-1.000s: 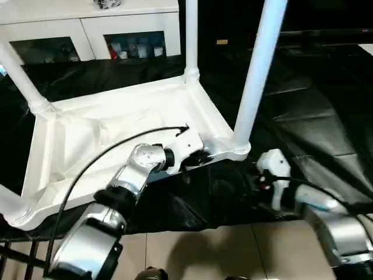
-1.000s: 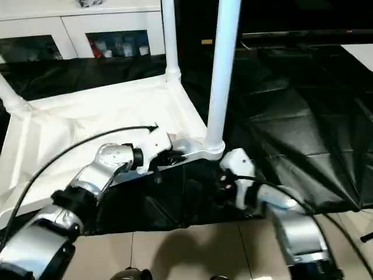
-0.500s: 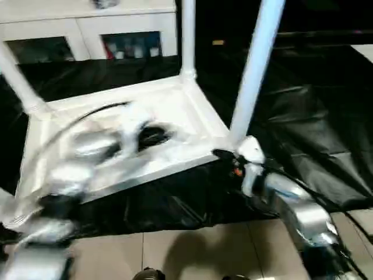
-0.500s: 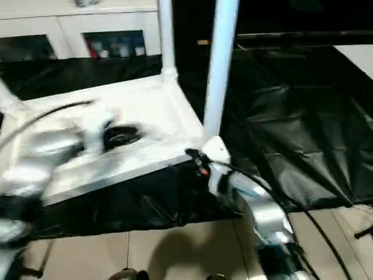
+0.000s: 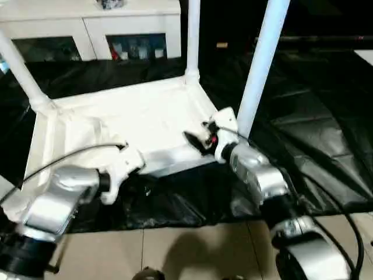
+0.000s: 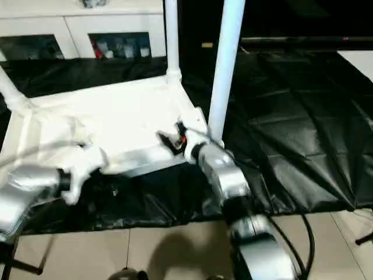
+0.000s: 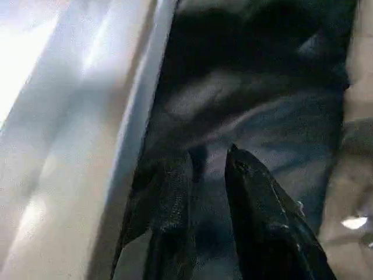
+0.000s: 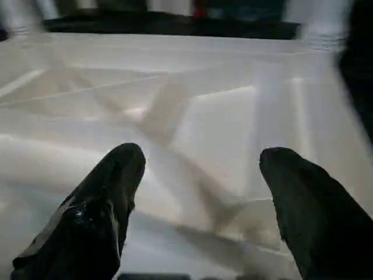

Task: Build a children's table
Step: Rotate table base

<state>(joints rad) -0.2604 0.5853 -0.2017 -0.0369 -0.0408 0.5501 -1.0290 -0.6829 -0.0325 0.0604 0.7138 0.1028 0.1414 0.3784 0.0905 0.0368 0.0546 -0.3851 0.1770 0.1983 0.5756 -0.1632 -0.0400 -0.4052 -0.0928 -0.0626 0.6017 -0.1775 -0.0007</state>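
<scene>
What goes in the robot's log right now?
tabletop upside down, legs fitted | right tool open over near rim | left tool nearly shut, empty, beside rim

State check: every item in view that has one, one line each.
White plastic rectangular tabletop: upside down, ribbed underside up, on black sheeting.
White tubular legs: four seated upright in corner sockets.
Left gripper: fingers nearly shut, empty, beside the tabletop's near edge.
Right gripper: open, empty, over the underside.

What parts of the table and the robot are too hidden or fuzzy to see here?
- Tops of the legs: cut off by the eye views' upper edge.
- Near right corner of the tabletop: behind the right hand.
- Things inside the cabinet: too small and blurred.
- Left hand: smeared by blur in the eye views.
</scene>
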